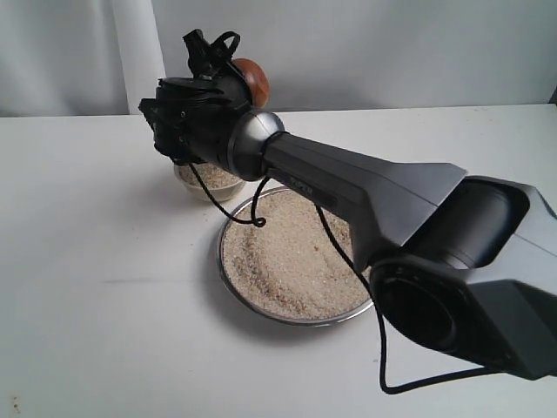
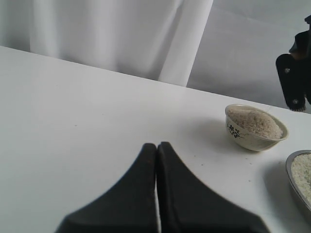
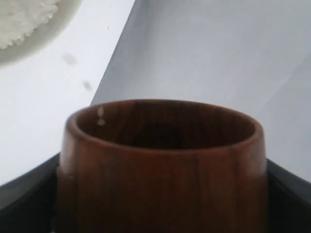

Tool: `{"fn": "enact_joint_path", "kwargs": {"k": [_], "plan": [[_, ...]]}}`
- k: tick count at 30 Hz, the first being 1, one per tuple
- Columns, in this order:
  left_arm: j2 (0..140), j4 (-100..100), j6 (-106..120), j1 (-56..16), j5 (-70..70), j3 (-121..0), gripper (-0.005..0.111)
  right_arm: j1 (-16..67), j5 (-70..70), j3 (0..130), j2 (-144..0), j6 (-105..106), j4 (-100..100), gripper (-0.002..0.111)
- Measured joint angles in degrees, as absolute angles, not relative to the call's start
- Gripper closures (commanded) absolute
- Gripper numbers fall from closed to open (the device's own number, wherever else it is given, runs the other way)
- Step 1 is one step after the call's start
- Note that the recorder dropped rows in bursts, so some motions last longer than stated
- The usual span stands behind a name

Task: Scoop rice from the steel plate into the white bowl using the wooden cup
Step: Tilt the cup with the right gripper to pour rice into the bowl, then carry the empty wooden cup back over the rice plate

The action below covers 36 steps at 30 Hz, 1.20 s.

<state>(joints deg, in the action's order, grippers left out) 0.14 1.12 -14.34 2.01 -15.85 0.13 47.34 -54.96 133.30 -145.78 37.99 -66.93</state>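
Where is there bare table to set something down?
Widest free patch: the table left of the steel plate and white bowl in the exterior view. The strip nearer the camera than the plate is bare too. Crowded: bowl and plate sit close, the right arm with the wooden cup stretched over them.

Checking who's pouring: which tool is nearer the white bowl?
Right. The right tool holds the wooden cup above the white bowl; the left tool, shut, sits well apart from it.
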Motion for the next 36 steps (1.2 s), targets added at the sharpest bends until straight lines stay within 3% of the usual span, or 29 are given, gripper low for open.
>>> {"fn": "enact_joint_path", "kwargs": {"k": [13,22,36], "plan": [[0.1,1.1,-14.3,2.0,-15.9,0.1,0.107,48.0,-54.7,129.0,-145.2,32.3,-70.6,0.108],[0.1,1.1,-14.3,2.0,-15.9,0.1,0.107,49.2,-65.2,129.0,-132.8,31.1,-40.5,0.108],[0.1,1.1,-14.3,2.0,-15.9,0.1,0.107,49.3,-69.7,122.4,-130.8,32.8,-23.1,0.108]]}}
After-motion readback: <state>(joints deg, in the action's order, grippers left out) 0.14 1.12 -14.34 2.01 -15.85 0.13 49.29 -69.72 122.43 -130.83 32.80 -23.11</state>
